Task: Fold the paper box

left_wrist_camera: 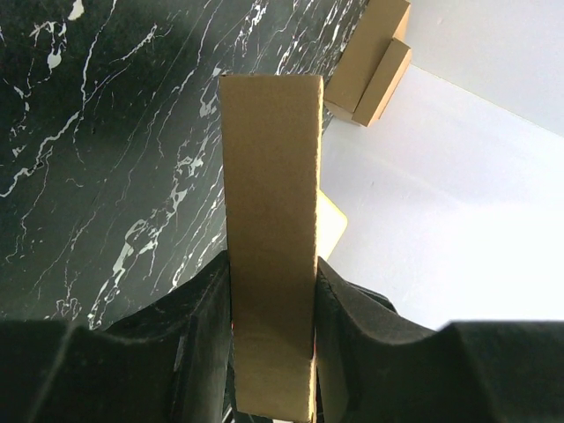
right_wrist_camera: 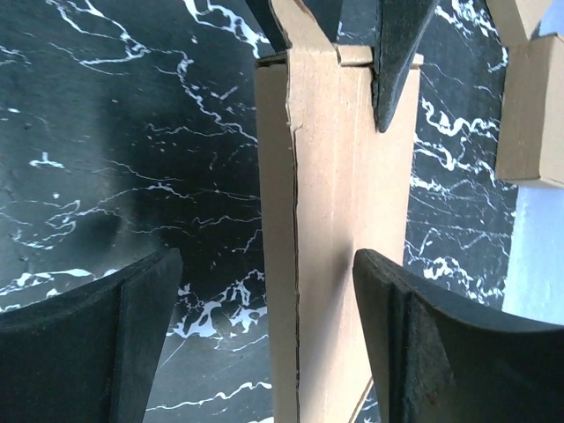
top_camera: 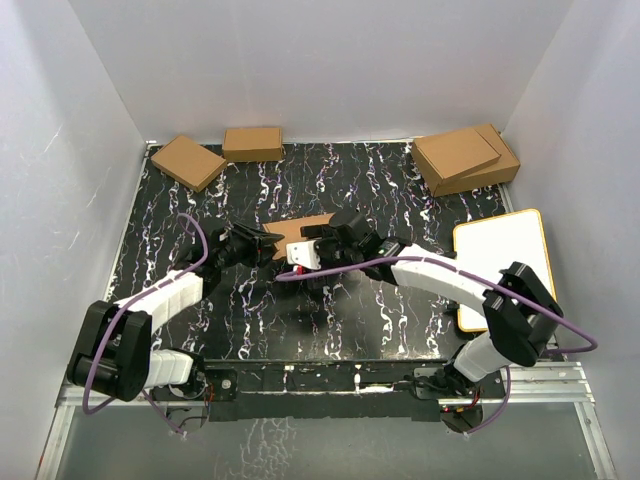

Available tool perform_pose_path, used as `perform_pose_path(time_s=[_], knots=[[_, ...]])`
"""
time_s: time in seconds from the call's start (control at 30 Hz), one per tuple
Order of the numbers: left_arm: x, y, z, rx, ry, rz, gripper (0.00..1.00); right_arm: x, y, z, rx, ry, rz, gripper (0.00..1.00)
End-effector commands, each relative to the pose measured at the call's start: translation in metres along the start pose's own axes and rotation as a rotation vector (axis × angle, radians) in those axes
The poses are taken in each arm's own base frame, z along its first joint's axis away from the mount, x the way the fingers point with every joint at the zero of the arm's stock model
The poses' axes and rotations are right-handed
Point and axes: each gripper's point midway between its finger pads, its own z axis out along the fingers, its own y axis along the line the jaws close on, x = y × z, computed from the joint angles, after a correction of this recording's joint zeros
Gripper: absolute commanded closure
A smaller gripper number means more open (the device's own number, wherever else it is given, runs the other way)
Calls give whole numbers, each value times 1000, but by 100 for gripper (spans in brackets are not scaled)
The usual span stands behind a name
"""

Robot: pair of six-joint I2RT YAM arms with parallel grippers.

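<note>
From above: one paper box [top_camera: 312, 228] sits between my left claw [top_camera: 250, 243] and right claw [top_camera: 318, 252]. Beyond it to the left are two small boxes [top_camera: 188, 162], beyond it to the right two stacked boxes [top_camera: 465, 160], and beside it on the right one white board [top_camera: 500, 265].

Left wrist: my left claw pinches the box's narrow side.

Right wrist: my right claw stands wide astride it. I'd centre first, then squeeze evenly.

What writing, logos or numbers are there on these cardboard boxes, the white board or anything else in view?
None: no word, label, number or sign can be read in any view.
The paper box, the small boxes at the back left, the stacked boxes and the white board all look blank.
</note>
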Motion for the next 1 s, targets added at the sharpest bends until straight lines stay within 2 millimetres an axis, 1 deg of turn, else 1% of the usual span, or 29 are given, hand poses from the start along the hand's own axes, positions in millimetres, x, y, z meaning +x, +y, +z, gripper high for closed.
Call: perform_pose_path(time_s=[0.0,0.07,0.23,0.33,0.43,0.5,0.57,0.7,0.73,0.83,0.9,0.93,0.97], knots=[[2,-11,-5,40,18,-40,76,-2,-32,1,174,33,-60,19],[2,-10,-5,43,20,-53,75,0,-32,2,193,48,-74,24],[2,-11,-6,54,23,-71,75,4,-34,5,237,73,-104,33],[3,-12,-7,64,24,-75,73,5,-33,5,244,75,-111,36],[4,-15,-9,77,27,-74,71,5,-34,6,254,77,-112,41],[4,-16,-9,84,28,-75,70,6,-36,5,261,80,-111,46],[4,-16,-10,93,29,-78,68,4,-37,5,266,77,-108,49],[5,-21,-13,130,28,-80,64,5,-39,4,274,81,-102,51],[5,-21,-14,137,28,-80,60,4,-40,4,278,81,-99,52],[6,-21,-17,149,22,-78,52,3,-41,4,282,81,-89,54],[5,-21,-19,157,16,-77,45,4,-41,4,283,83,-83,56],[5,-22,-20,162,12,-77,39,4,-41,4,283,81,-82,56],[5,-22,-21,166,10,-75,37,3,-41,4,283,79,-80,58]])
